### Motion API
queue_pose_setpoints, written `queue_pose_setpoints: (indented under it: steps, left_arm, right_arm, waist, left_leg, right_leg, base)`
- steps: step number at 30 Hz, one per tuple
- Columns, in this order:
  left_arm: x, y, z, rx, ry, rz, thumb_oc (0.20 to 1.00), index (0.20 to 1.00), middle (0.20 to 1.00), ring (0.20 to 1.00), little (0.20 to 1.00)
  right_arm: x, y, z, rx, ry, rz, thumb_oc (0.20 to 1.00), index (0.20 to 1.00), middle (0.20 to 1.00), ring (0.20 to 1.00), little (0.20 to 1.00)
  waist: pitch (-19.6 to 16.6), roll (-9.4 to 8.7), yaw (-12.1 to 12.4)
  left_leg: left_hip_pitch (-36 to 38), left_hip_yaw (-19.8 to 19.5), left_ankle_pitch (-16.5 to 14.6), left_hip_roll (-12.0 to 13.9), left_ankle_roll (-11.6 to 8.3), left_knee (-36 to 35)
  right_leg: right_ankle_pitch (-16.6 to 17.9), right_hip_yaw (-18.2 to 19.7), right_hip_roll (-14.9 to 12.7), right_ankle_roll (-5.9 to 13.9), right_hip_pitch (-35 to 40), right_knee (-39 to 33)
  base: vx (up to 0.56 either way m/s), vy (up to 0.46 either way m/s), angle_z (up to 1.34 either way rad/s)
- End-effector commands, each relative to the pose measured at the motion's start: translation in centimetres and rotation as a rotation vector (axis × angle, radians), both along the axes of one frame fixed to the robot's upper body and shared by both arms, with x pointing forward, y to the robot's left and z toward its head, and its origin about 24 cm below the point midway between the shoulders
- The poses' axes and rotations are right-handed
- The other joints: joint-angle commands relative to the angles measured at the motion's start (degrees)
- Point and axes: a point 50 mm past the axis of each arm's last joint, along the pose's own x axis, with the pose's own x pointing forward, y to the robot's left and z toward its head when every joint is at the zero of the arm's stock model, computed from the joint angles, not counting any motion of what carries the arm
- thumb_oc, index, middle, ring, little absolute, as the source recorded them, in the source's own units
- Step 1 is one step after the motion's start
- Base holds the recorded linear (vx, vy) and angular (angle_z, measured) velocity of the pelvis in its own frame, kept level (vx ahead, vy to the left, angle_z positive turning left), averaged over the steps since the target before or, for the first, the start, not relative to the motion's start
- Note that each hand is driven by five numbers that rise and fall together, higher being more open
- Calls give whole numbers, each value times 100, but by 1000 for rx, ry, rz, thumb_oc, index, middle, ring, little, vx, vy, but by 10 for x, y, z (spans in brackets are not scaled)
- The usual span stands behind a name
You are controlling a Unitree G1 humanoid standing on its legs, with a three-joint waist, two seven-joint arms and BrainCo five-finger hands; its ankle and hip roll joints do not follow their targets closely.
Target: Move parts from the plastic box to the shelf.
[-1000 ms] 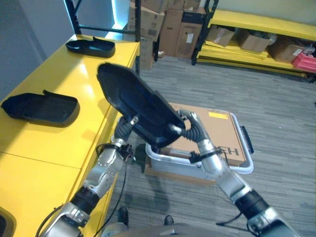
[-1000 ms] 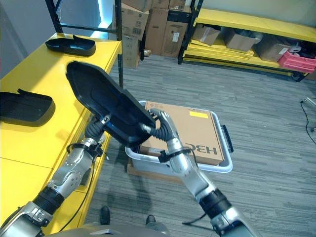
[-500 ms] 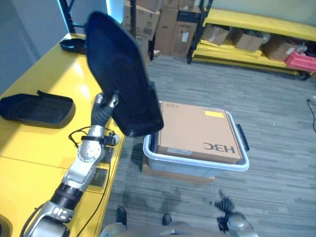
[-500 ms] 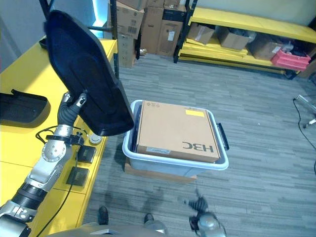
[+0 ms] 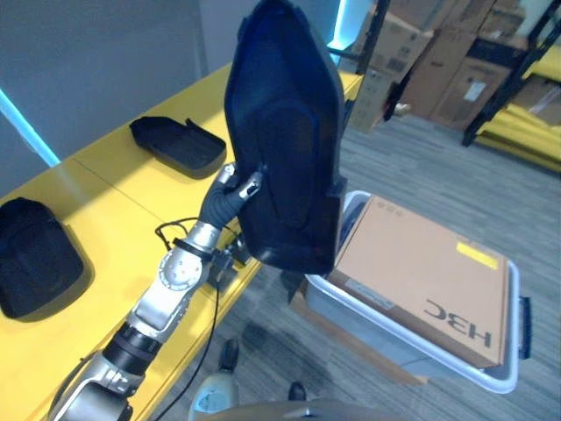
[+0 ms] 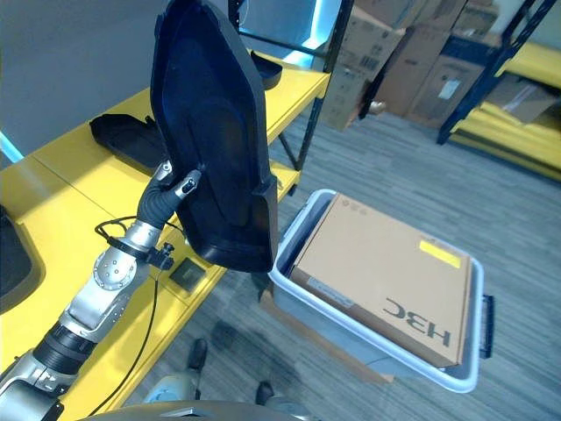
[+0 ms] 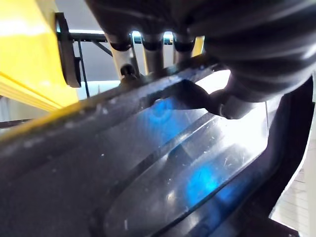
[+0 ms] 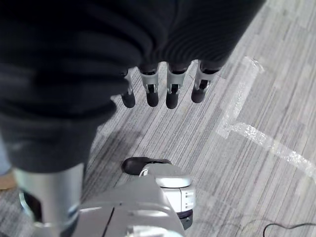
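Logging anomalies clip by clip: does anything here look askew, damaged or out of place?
Nothing damaged or spilled. The large black moulded plastic part stands nearly upright, gripped at one edge by the left hand above the yellow shelf; that is mid-carry.

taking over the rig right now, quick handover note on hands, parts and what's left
Left robot hand: shut on the large black part, holding it upright in the air between the yellow shelf and the plastic box.
Right robot hand: open, hanging over the floor, holding nothing.
Parts: three black parts lie on the shelf top, one near the far end, one at the near left edge, one behind the held part. The box holds a cardboard carton.
Done: held part lifted out of the box.
Left: set it down on the shelf and release.
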Motion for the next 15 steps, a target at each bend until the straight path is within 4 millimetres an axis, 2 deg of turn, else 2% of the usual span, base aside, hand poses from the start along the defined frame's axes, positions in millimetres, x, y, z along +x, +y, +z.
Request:
queue_pose_setpoints:
  steps: [1,2,4,5,6,8,10,12,15]
  left_arm:
    - [1,-4,46,-93,-215,-69,200,200,200,200,200]
    - [0,-4,45,-92,-218,-77,200,200,200,200,200]
    - [-4,-8,46,-87,-226,-114,200,200,200,200,200]
    - [-4,-8,46,-88,-224,-113,200,200,200,200,200]
    - [-5,-11,47,-85,-227,-130,200,200,200,200,200]
    - [-8,-18,50,-78,-229,-157,200,200,200,200,200]
    - [-10,-22,51,-76,-239,-183,200,200,200,200,200]
    - [-12,-25,52,-80,-251,-205,200,200,200,200,200]
    - [-25,-31,60,-72,-331,-295,200,200,200,200,200]
  right_arm:
    - [19,21,-2,48,16,159,1000,1000,1000,1000,1000]
    - [20,21,-2,43,23,172,1000,1000,1000,1000,1000]
    - [22,19,-1,23,44,145,1000,1000,1000,1000,1000]
    - [22,19,-1,21,47,143,1000,1000,1000,1000,1000]
    - [22,18,-1,16,55,114,1000,1000,1000,1000,1000]
    - [20,17,-1,22,71,87,1000,1000,1000,1000,1000]
    - [18,17,-1,29,81,105,1000,1000,1000,1000,1000]
    - [17,17,-2,32,83,111,1000,1000,1000,1000,1000]
    - [17,16,-2,8,60,78,1000,1000,1000,1000,1000]
  waist:
    - [-108,-282,-53]
    - [-107,-297,-70]
    - [-152,-395,-137]
    - [-154,-399,-147]
    - [-189,-439,-198]
    - [-298,-470,-299]
    - [-385,-437,-336]
    - [-427,-405,-347]
    - [-534,-230,-399]
  left_leg:
    - [86,583,-307,-124,64,676]
    - [88,667,-376,-126,91,774]
    - [256,1043,-754,-168,256,1104]
    - [272,1060,-799,-170,267,1141]
    - [386,1265,-915,-168,311,1381]
    - [618,1574,-1035,-125,322,1763]
    - [782,1603,-1107,-182,281,1869]
    - [887,1586,-1199,-272,274,1783]
    - [1193,1751,-1432,-533,363,822]
  right_leg:
    - [-60,51,-306,275,-196,319]
    - [-43,0,-333,278,-205,302]
    - [58,-207,-476,296,-312,307]
    - [61,-229,-483,300,-313,309]
    - [85,-362,-533,298,-358,329]
    - [79,-680,-589,262,-404,384]
    - [56,-879,-590,233,-406,382]
    - [53,-968,-585,237,-412,374]
    - [55,-1234,-612,325,-559,469]
  base:
    - [-130,-50,18]
    - [-154,-53,28]
    - [-115,-40,48]
    - [-84,-25,66]
    - [-87,-11,102]
    - [-83,6,95]
    - [-72,77,128]
    - [-76,105,101]
    - [-86,200,88]
